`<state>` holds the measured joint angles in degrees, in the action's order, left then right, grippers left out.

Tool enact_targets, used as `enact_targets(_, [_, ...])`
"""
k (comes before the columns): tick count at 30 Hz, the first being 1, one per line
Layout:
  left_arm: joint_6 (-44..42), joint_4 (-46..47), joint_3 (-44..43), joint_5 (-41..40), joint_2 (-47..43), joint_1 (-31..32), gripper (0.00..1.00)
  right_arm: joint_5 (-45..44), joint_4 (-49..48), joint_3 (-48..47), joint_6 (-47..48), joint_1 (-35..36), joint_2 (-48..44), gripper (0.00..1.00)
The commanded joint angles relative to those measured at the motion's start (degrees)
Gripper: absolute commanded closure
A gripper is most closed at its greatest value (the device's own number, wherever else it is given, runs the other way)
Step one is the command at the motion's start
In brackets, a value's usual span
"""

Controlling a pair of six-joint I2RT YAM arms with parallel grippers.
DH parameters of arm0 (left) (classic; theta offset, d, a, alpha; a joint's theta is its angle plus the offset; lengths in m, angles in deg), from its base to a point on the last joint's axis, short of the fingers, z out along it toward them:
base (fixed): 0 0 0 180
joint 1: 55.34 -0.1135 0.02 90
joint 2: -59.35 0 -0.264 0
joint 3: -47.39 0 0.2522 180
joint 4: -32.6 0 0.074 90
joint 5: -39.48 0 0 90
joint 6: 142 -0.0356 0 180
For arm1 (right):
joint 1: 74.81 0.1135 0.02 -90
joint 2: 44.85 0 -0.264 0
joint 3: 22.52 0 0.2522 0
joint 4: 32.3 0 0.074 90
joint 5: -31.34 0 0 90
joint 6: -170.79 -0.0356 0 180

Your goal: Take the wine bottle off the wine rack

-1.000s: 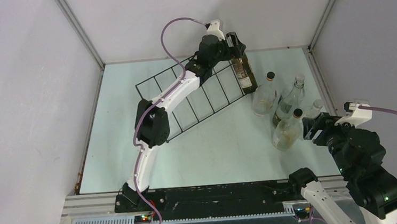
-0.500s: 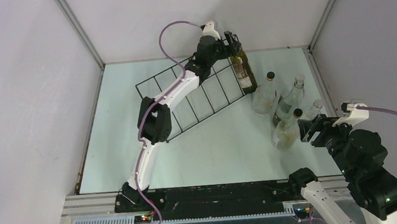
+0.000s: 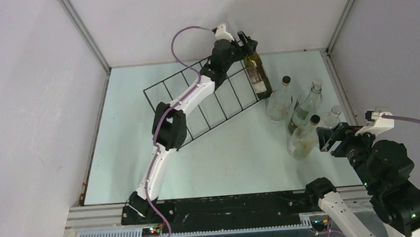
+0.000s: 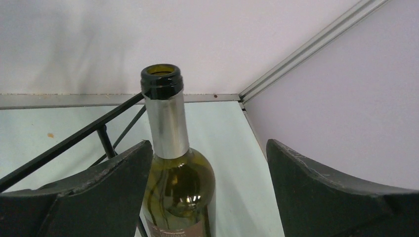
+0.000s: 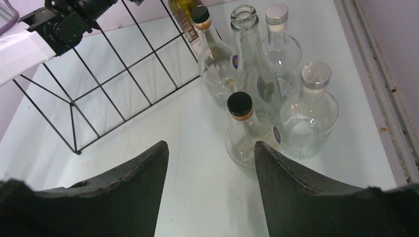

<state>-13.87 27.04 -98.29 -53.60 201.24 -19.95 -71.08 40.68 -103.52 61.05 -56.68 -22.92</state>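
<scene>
I am watching the left gripper (image 4: 208,143), spread wide, straddling the wine bottle (image 4: 168,123) at the wine rack (image 4: 74,139) end, twelve o'clock; right gripper (image 5: 210,145) hovering spread, pinching nothing, four o'clock.

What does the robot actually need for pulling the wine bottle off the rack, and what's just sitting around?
Needed: green wine bottle; black wire rack; left arm, jaws open around the bottle's neck.
Just sitting: five clear bottles beside the rack; right arm, jaws open and empty.
</scene>
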Motion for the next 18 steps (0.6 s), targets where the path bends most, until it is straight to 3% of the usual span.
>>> enact_targets(1, [3.5, 2.0, -3.7, -2.8, 1.8, -0.5, 0.09, -0.5, -0.3, -1.5, -0.9, -0.2, -0.7, 0.33])
enact_targets(18, [9.4, 3.2, -6.2, -7.0, 6.0, -1.1, 0.17, -0.4, 0.4, -1.6, -1.8, -0.2, -2.1, 0.32])
